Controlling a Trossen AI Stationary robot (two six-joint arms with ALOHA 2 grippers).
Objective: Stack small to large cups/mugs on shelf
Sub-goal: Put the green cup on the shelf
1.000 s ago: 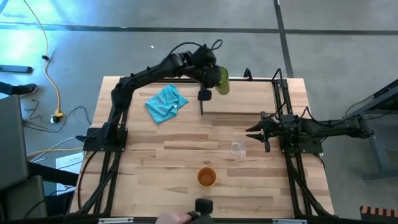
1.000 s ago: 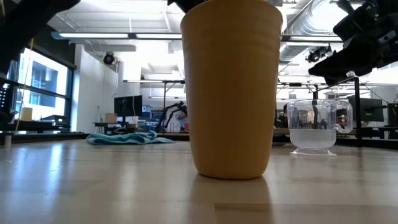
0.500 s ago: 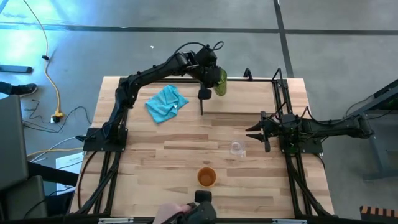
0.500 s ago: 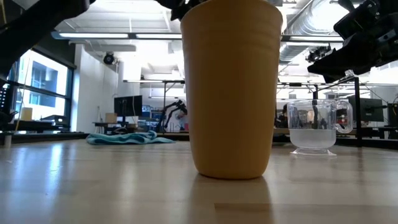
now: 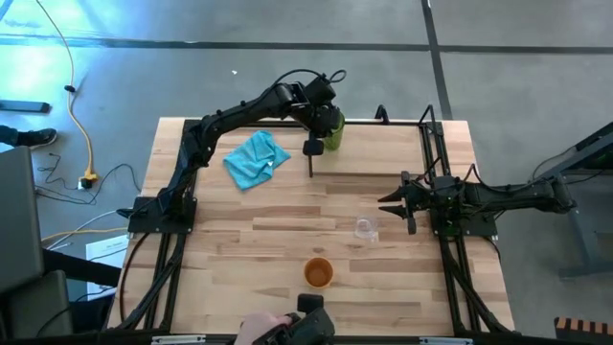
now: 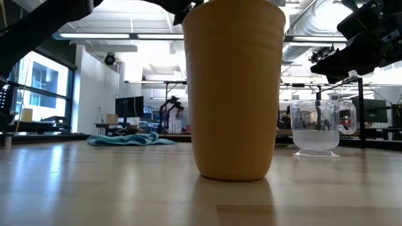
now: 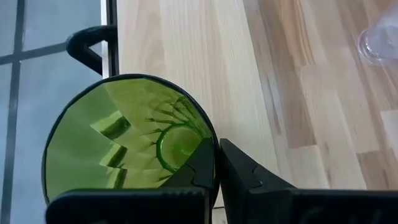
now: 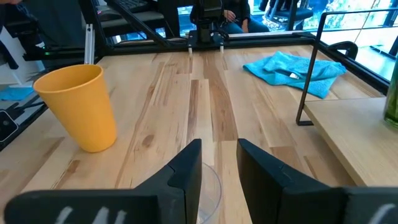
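The green ribbed tumbler (image 5: pixel 333 132) (image 7: pixel 124 137) sits in my left gripper (image 5: pixel 324 123) (image 7: pixel 217 149) over the far left corner of the shelf (image 5: pixel 383 153), by the black divider (image 5: pixel 312 149). The orange cup (image 5: pixel 318 273) (image 6: pixel 235 88) stands upright on the tabletop near the near edge. The tiny clear glass (image 5: pixel 364 228) (image 6: pixel 317 132) stands farther right. My right gripper (image 5: pixel 395 203) (image 8: pixel 219 158) is open and hovers right of the clear glass, touching nothing. My left gripper holds the tumbler by its rim (image 7: pixel 208 134), one finger (image 7: pixel 196 171) inside the mouth and one finger (image 7: pixel 242 171) outside, coming from above. The tumbler hangs nearly upright below the fingers. I cannot tell whether its base touches the shelf board.
A crumpled blue cloth (image 5: pixel 256 158) (image 8: pixel 292 67) lies on the tabletop left of the shelf. The shelf's black frame (image 7: pixel 93 46) runs along the far edge. A person's hand with a dark object (image 5: pixel 287 331) is at the near table edge.
My left gripper has shifted slightly toward the table's left and tipped the green tumbler from a slant to nearly upright over the shelf's far left corner. The hand at the near edge has moved a little. My right arm has kept still.
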